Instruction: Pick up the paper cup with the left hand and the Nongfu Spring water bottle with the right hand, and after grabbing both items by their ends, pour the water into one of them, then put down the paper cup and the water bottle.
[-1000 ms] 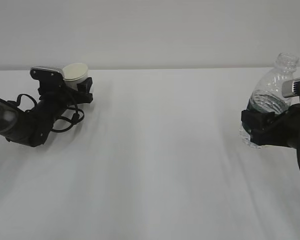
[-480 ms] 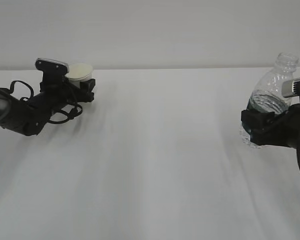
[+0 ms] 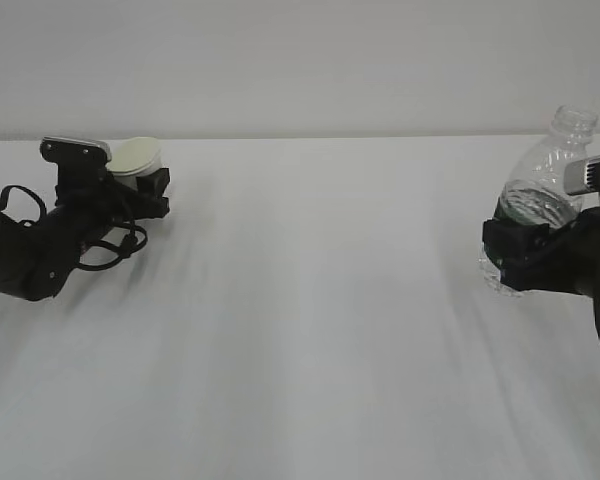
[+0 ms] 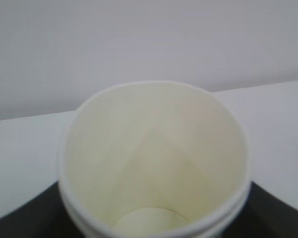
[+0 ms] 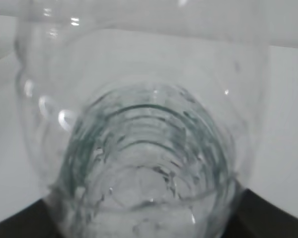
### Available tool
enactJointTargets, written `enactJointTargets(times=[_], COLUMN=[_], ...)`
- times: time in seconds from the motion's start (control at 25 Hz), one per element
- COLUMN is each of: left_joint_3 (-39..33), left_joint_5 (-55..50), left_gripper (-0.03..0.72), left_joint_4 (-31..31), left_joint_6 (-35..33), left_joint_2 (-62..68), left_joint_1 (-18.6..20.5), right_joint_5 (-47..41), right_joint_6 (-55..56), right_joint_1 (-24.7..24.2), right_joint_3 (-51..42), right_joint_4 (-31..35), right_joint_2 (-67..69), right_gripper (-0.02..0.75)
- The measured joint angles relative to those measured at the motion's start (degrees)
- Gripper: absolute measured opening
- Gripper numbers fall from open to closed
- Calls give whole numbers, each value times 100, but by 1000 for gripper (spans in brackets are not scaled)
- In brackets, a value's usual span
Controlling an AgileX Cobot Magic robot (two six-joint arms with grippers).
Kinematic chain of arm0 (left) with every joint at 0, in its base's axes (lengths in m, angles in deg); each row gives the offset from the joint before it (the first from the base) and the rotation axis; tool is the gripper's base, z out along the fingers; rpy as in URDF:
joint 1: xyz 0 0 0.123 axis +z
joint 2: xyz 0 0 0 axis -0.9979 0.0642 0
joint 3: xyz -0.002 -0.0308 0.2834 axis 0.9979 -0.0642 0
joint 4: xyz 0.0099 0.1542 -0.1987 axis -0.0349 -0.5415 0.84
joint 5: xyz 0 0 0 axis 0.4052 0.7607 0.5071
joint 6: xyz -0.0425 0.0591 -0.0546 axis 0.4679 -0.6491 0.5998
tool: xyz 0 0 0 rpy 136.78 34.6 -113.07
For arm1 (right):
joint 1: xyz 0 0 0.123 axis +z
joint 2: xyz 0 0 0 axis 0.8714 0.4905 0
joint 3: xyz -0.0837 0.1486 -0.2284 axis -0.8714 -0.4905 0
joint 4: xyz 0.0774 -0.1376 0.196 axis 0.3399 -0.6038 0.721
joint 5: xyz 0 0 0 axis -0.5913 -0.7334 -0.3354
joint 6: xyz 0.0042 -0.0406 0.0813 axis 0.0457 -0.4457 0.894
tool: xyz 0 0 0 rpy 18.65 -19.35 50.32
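I grip the light, crushable paper cup (image 3: 138,155) low in my left hand (image 3: 145,180) at far left, and the thin, slippery bottle (image 3: 542,195) near its base in my right hand (image 3: 520,255) at far right

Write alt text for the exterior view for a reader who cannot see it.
Two black robot arms at opposite edges of a white table: the left gripper holds a small white paper cup, and the right gripper holds a clear ribbed uncapped plastic bottle, tilted with its neck up and to the right.
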Motion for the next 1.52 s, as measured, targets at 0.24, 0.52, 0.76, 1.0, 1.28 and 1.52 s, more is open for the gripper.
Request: enactJointTargets(times=[0.24,0.52,0.76,1.0,1.28,1.52], left_joint_3=[-463,-1055,-1453,-1930,-2228,-2239], left_joint_5=[154,247,340,607,763,773], left_gripper=[494,494,493,492,477,474], left_joint_4=[-96,-322,-1055,-1598,-2259,-2768], left_joint_6=[0,0,110,525,889,1117], left_joint_2=[-244,-761,-1111,-1252,-1261,-1265], left_joint_1=[25,25,25,25,7,-350], right_joint_5=[0,0,0,0,0,0], right_joint_6=[0,0,0,0,0,9], right_joint_1=[0,0,0,0,0,0], right_joint_3=[0,0,0,0,0,0], right_joint_4=[0,0,0,0,0,0], right_joint_2=[0,0,0,0,0,0], right_gripper=[410,410,410,410,410,410])
